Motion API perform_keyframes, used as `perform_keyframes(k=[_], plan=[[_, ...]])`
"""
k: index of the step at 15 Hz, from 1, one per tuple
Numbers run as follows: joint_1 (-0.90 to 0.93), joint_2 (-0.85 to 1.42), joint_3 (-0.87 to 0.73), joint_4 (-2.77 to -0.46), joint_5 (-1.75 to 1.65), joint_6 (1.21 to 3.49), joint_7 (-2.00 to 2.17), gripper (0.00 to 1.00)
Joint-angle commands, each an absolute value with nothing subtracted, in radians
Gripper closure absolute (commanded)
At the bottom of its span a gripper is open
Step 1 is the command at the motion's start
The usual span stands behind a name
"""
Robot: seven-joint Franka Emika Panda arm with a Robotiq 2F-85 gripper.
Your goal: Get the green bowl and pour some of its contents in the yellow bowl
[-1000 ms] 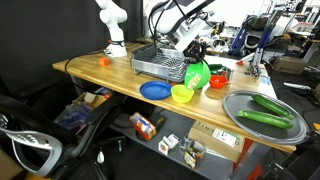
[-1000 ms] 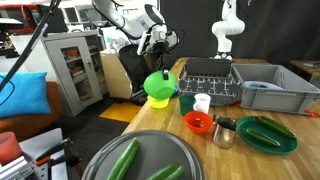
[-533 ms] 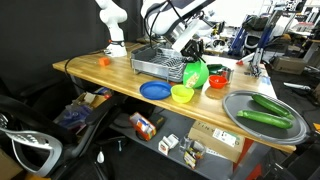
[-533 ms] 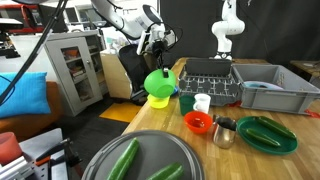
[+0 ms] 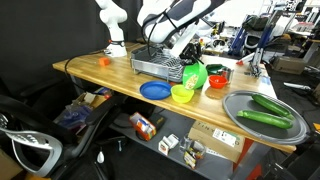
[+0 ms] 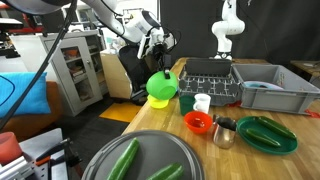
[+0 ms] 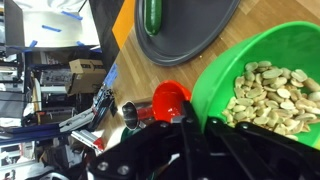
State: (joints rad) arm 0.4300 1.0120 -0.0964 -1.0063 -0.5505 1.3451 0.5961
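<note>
The green bowl (image 5: 196, 75) hangs tilted just above the yellow bowl (image 5: 182, 94), which stands on the table beside a blue plate. My gripper (image 5: 190, 64) is shut on the green bowl's rim. In the wrist view the gripper (image 7: 192, 122) pinches the rim of the green bowl (image 7: 265, 80), which holds pale peanuts. In an exterior view the green bowl (image 6: 161, 88) leans over and covers part of the yellow bowl (image 6: 156, 102). The yellow bowl is out of the wrist view.
A blue plate (image 5: 155, 90) lies next to the yellow bowl, with a red bowl (image 5: 216, 81) on its other side. A grey round tray (image 5: 262, 118) holds cucumbers (image 5: 268, 103). A dish rack (image 5: 160, 66) stands behind. A metal cup (image 7: 133, 115) sits by the red bowl (image 7: 170, 100).
The green bowl has tipped a little further and shifted slightly sideways. The grip on its rim is unchanged.
</note>
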Motion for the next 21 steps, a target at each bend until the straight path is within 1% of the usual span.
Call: perform_keyframes(k=[1,7,21], plan=[[0.455,1.05,-0.117,-0.942,-0.588,1.283,0.566,0.99],[0.479,1.08,-0.12,-0.904,-0.641,1.229,0.56,0.99],[0.501,1.127,-0.117,-0.821,-0.694,1.197,0.539,0.99]])
